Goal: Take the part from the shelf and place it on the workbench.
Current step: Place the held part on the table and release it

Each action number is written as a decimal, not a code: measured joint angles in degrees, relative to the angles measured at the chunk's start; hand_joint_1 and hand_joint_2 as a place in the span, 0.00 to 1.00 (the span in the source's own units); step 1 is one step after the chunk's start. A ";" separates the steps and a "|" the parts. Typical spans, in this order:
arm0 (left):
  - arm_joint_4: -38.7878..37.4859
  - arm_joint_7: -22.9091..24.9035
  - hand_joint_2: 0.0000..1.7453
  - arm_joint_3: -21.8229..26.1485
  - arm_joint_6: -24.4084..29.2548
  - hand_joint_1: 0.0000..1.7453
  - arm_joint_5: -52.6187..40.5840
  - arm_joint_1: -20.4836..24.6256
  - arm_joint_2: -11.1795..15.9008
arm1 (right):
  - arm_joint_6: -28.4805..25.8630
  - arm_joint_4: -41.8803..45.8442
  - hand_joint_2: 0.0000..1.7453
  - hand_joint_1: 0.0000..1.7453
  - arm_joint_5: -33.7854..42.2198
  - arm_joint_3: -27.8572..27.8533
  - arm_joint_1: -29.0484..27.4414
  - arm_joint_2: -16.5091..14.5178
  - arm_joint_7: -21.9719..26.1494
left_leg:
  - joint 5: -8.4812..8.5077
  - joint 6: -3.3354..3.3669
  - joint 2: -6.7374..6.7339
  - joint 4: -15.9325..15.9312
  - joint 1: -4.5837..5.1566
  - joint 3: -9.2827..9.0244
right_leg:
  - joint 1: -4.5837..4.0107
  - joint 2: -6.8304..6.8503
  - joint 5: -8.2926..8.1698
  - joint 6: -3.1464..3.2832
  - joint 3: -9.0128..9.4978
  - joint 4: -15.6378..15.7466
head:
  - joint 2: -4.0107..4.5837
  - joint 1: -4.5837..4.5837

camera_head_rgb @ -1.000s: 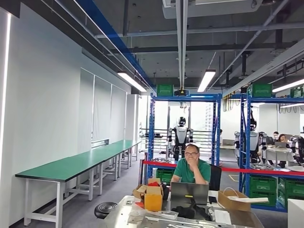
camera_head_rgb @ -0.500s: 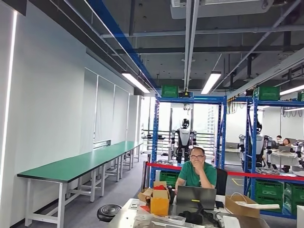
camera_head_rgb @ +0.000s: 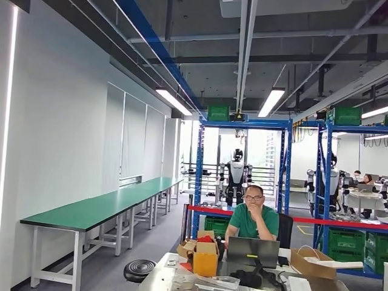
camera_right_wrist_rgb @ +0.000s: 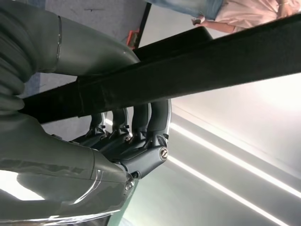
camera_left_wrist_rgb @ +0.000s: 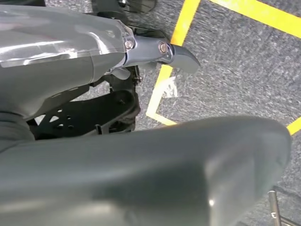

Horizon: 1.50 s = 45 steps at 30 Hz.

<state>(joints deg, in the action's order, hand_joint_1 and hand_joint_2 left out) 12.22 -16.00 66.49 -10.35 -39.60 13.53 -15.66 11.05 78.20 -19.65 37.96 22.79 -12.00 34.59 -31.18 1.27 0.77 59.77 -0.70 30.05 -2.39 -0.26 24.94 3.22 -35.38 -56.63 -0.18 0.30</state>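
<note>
Right hand fingers wrapped round long black flat part, probably the shelf part. Left hand hangs unladen, fingers' posture unclear. Green-topped long desk at 9 o'clock: keep part level in transit.

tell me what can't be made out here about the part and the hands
- Long black part, right wrist view: right end cut off by the picture's edge; the right hand wraps it, its middle hiding parts of the fingers.
- Left hand, left wrist view: the grey cover hides most fingers, so open or shut is unclear.
- Workbench, head view: its far end is too small.

Several people, one laptop in front — two blue racks.
</note>
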 joint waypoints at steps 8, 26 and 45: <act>0.00 -0.04 1.00 0.00 0.05 0.00 0.00 -0.07 0.65 | -0.06 -0.11 1.00 1.00 -0.01 0.01 -0.19 -0.22 -0.01 | -0.04 -2.88 -0.23 8.95 -1.47 8.89 | 1.96 -0.02 2.73 -2.22 4.57 1.17 | 0.05 0.01; -0.11 0.05 1.00 0.02 0.14 0.00 0.11 0.01 0.71 | -2.26 1.73 1.00 1.00 0.32 -2.64 -0.04 0.36 -0.16 | 0.43 0.29 0.20 0.54 -0.35 2.13 | 0.29 0.13 1.85 -1.79 -2.16 -4.63 | 0.05 0.18; -0.13 3.81 1.00 -0.33 -1.75 0.00 -1.31 -1.08 1.96 | -3.99 6.66 1.00 1.00 -0.03 -12.32 -2.19 1.84 0.08 | 3.77 -0.44 -0.35 0.29 -0.35 6.15 | 1.33 0.03 6.21 -3.23 5.29 -1.00 | 0.04 0.17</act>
<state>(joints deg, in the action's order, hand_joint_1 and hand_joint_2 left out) 12.09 -12.19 66.17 -12.10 -40.92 12.45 -13.70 7.06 84.86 -19.68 25.64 20.60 -10.16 34.67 -27.41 0.82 0.42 60.06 -1.05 36.21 -1.05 -0.24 31.15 -0.01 -30.08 -57.64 -0.14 0.46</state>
